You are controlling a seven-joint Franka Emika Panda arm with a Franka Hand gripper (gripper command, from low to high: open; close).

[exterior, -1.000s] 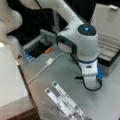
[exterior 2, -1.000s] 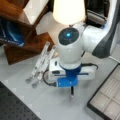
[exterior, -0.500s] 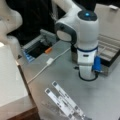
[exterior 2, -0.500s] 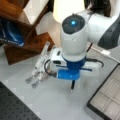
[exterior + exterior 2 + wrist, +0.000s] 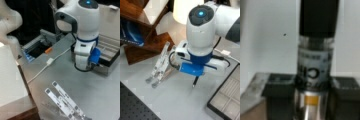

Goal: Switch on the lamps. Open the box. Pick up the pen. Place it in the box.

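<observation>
Fingers (image 5: 277,100) clamped on pen (image 5: 315,62), box (image 5: 110,50) open

Glossy white plastic arm shell (image 5: 201,27), matt grey smooth worktop (image 5: 100,97), varnished brown wood stand (image 5: 142,47), pen (image 5: 315,67) with matt black cap, shiny metal barrel, printed label

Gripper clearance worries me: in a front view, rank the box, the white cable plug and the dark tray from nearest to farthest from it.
From the gripper, shut on the pen:
1. box, beside it, right.
2. white cable plug, left.
3. dark tray, upper left.
</observation>
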